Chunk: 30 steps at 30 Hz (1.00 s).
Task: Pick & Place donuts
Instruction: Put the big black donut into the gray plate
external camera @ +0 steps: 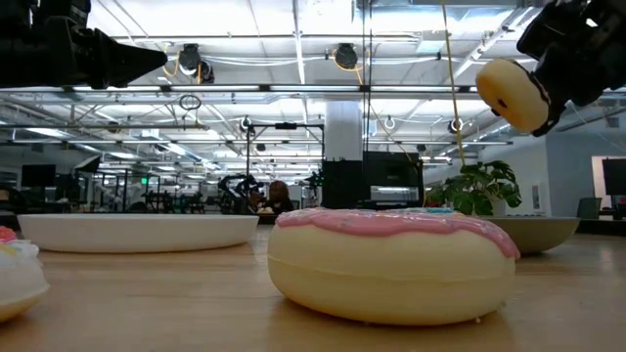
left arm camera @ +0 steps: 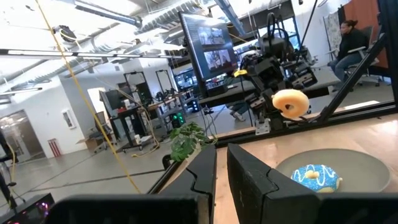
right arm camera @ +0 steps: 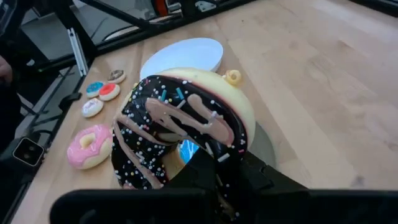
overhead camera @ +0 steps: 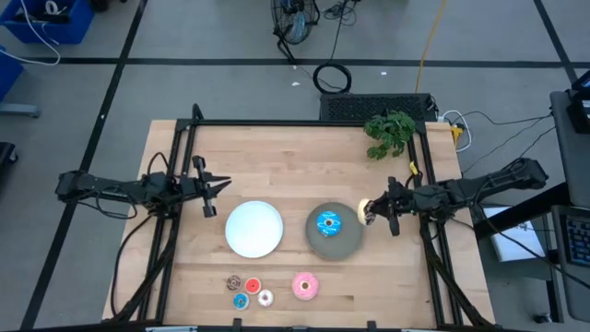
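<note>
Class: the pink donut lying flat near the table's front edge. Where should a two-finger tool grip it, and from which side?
Come straight down on the pink donut. It lies flat, hole up, so pinch across its ring wall or outer sides; neighbours sit apart.

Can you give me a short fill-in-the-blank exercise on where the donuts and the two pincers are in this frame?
1. The right pincer holds the dark sprinkled donut just beside the ____ plate.
2. The donut already lying on that plate is ____.
3. The white plate holds ____ donuts.
4. The large donut on the table near the four tiny ones is ____.

Missing words: grey; blue; no; pink
</note>
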Tool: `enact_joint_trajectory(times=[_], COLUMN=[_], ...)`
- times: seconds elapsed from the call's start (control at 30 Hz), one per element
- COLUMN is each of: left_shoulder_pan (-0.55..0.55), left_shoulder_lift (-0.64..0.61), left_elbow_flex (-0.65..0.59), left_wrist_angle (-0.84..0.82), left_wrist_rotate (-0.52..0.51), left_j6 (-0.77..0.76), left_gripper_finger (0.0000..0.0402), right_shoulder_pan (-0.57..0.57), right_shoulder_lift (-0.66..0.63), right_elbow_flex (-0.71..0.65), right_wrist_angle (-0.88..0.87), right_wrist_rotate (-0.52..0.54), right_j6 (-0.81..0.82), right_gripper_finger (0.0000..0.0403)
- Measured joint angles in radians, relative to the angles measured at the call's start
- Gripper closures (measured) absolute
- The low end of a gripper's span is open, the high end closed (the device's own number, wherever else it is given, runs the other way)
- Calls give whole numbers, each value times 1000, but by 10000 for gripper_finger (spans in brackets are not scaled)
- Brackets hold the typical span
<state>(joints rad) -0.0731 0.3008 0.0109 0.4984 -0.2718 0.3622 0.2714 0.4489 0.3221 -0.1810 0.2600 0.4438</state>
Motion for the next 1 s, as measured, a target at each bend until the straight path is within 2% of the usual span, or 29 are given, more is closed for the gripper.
enact_joint_trajectory(times=[0.2,0.77,0.87,1.0], left_shoulder_pan=[0,0,0,0], left_shoulder_lift=[0,0,0,0], left_elbow_flex=[0,0,0,0], left_wrist_angle=[0,0,3,16], left_wrist_rotate=[0,0,0,0], left_j6=[-5,-12,-24,-34], left_gripper_finger=[355,355,355,355], right_shoulder_pan=[0,-3,-11,-11], right_shoulder_lift=[-30,-31,-14,70], right_elbow_flex=[-49,-54,7,180], right_wrist_angle=[87,138,129,-51], right_wrist_rotate=[-2,2,-3,0], right_j6=[-10,-42,-40,-39], right_gripper_finger=[390,390,390,390])
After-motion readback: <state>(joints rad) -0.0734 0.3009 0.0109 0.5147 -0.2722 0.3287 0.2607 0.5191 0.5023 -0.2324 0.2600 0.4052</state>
